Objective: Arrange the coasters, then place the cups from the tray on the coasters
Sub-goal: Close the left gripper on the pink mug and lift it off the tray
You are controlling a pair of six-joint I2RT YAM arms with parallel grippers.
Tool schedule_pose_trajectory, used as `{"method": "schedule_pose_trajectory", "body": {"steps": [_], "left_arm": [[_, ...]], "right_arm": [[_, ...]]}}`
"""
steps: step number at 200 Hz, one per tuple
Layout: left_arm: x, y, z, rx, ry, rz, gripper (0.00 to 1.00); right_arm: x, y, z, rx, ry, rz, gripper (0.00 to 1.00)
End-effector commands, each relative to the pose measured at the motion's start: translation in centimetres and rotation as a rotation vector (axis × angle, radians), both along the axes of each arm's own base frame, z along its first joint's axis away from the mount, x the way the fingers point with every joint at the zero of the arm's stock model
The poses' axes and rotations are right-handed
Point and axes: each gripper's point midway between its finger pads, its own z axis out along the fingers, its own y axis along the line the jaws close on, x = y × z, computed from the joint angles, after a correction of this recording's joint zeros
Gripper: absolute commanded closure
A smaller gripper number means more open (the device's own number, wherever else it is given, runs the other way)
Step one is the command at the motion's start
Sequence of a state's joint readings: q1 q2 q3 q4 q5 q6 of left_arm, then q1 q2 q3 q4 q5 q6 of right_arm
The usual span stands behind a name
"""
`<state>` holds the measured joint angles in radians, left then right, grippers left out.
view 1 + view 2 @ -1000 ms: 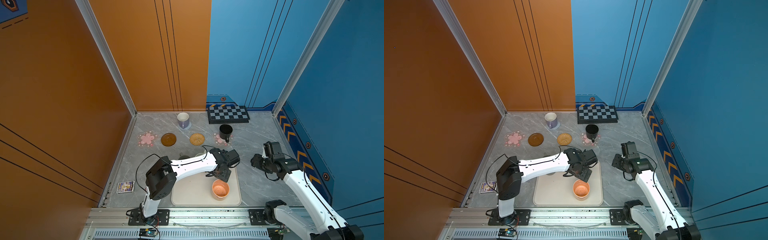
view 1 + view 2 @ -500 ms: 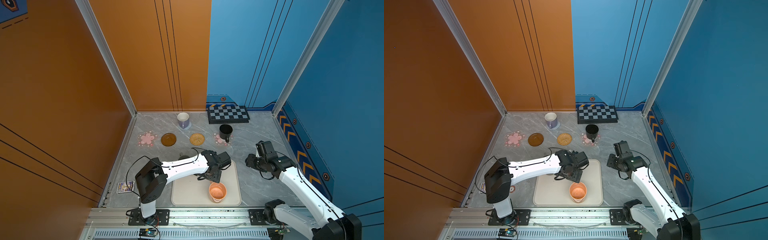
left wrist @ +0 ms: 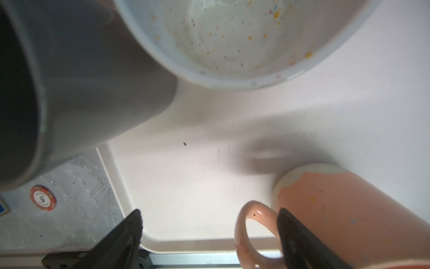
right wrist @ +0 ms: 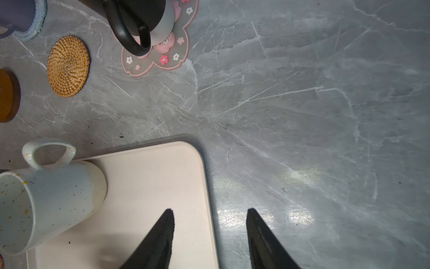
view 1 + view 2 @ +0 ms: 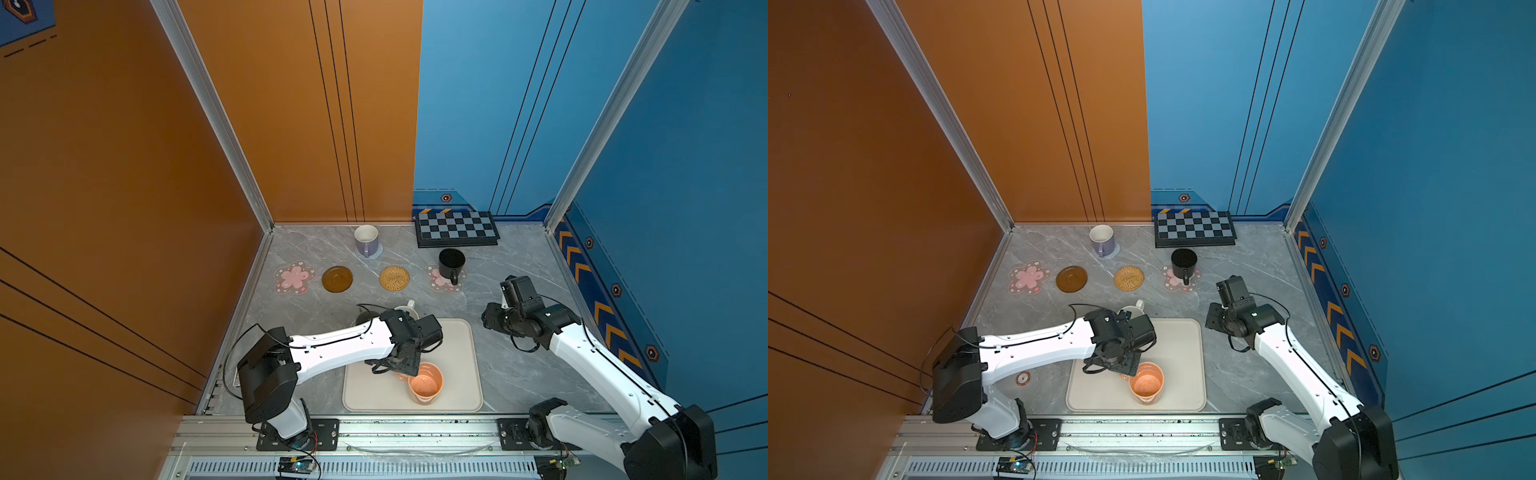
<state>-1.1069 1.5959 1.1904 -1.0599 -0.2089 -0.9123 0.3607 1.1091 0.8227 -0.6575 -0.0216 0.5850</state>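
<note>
- We see the left pincer spread wide and gripping nothing. One finger lies across the handle loop of the peach mug, against its wall, and the other is well apart over the rounded corner of the tray.
- The right pincer is partly open and empty. It straddles the tray's far corner edge, with bare veined marble beyond it.
- The smooth grey mug and the speckled white mug crowd the tray's far end.
- The black mug stands on a clear flower coaster, and the woven rattan coaster lies bare nearby.
</note>
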Motion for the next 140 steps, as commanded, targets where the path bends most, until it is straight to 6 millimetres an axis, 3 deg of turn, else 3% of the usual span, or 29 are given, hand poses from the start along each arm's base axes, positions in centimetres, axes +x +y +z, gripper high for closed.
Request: {"method": "schedule_pose_trajectory", "body": {"steps": [1,57,81,113,140], "left_arm": [[-1.6,2.0,-0.1,0.048,0.013,0.022,0.09],[-4.6,2.4,-0.2,0.031,0.026,-0.039,0.08],[-5.7,2.1,1.1,-0.008,0.0,-0.115,0.07],[-6.0,3.8,3.5,-0.052,-0.046,-0.155,0.06],[-7.4,3.2,5.1,-0.127,-0.041,-0.278,0.07]], "right_arm": [[1.1,0.5,0.9,0.001,-0.041,-0.011,0.47],[1.1,1.5,0.7,-0.007,-0.038,0.018,0.48],[1.2,1.8,0.6,-0.001,-0.033,0.037,0.48],[1.1,1.8,0.9,0.002,-0.041,0.038,0.47],[1.0,1.9,1.1,0.007,-0.046,0.038,0.47]]}}
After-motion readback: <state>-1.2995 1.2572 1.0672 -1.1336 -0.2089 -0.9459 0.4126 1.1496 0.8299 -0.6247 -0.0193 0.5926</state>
